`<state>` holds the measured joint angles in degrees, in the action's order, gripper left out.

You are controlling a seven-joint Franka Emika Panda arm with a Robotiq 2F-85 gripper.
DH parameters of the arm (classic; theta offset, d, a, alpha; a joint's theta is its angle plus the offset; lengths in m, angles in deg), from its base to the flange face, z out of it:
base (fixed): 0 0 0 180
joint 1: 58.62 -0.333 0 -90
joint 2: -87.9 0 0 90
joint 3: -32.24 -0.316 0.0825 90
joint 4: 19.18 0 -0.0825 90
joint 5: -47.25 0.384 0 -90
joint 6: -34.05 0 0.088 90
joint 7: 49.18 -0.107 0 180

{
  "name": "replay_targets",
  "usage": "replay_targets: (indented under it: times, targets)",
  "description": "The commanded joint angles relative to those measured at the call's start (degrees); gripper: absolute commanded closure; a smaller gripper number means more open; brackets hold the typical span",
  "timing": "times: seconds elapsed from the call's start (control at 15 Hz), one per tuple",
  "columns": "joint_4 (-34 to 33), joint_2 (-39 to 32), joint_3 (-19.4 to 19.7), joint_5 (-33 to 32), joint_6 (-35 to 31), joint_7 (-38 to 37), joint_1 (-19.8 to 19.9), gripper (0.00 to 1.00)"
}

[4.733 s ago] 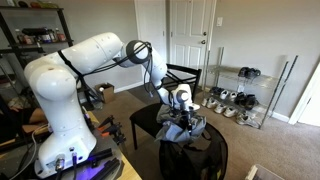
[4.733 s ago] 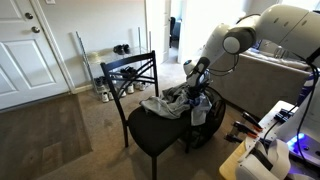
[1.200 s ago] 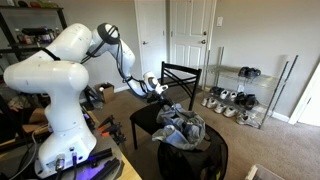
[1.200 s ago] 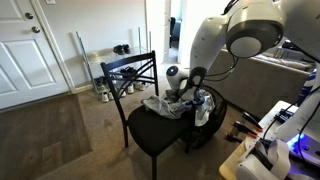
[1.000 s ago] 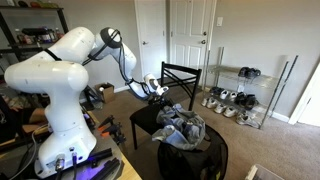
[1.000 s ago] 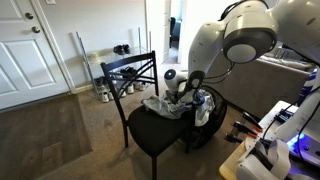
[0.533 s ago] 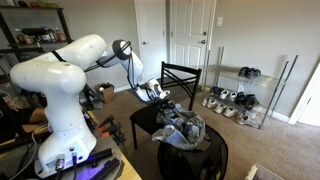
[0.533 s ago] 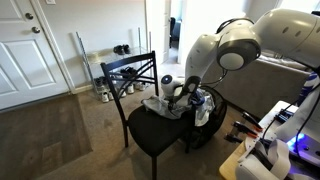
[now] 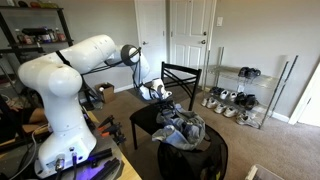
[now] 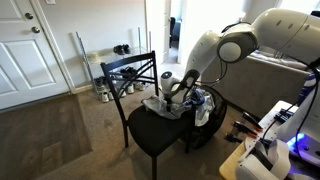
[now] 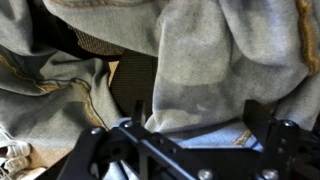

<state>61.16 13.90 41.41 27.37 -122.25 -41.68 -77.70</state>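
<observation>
the gripper [image 11: 193,128] hangs wide open and empty over the jeans [image 11: 205,62] heaped on the chair [image 10: 148,138], soft, limp denim that would likely sag heavily, best pinched at the thick fold toward 12 o'clock.

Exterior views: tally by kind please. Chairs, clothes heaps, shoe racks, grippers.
black chair: 1
heap of denim clothes: 1
wire shoe rack: 1
gripper: 1
Total: 4
</observation>
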Motion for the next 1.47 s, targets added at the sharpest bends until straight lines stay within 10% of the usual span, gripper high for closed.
replay_targets:
  times: [0.0, 0.87, 1.4]
  targets:
    - [-2.79, -0.95, -4.26, -0.64, 4.43, 5.66, 4.28, 0.00]
    - [-2.89, -1.42, -5.66, -0.55, 3.32, 6.92, 8.00, 0.92]
    - [12.22, 6.19, 1.37, 1.81, -18.60, -4.03, 8.66, 0.95]
